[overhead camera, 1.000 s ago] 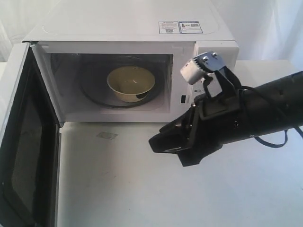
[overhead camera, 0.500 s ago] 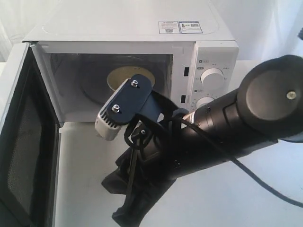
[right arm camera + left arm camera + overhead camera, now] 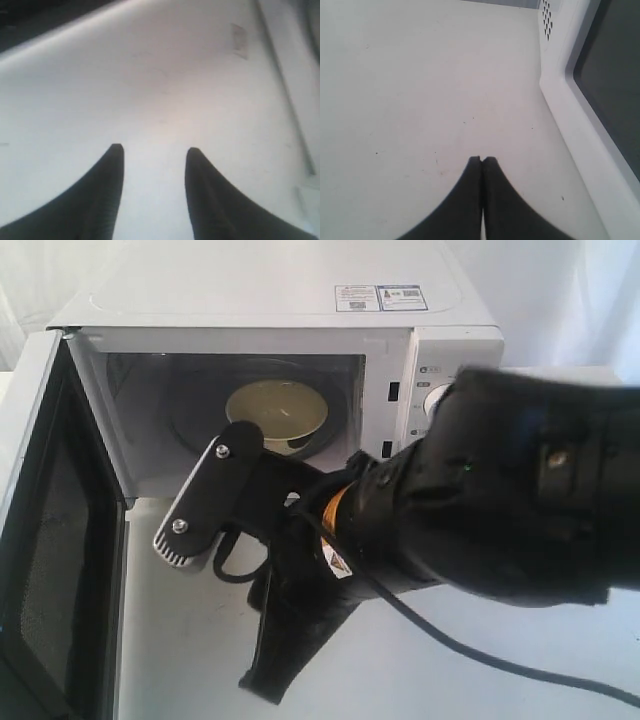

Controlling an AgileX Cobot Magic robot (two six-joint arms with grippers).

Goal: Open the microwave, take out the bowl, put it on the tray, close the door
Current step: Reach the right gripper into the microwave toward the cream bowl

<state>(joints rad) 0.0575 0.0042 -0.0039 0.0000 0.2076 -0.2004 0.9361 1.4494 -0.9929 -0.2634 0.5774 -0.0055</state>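
Exterior view: the boxy white microwave oven point(image 3: 250, 290) stands with its wide white door point(image 3: 40, 470) swung open to the left, its black mesh inner face showing. The small round cream-yellow bowl point(image 3: 277, 412) sits inside on the glass turntable point(image 3: 195, 440). The bulky black right arm point(image 3: 500, 510) crosses in front of the oven, above the white surface point(image 3: 180, 640). The right jaws are spread apart and empty. The left jaws are pressed together, holding nothing.
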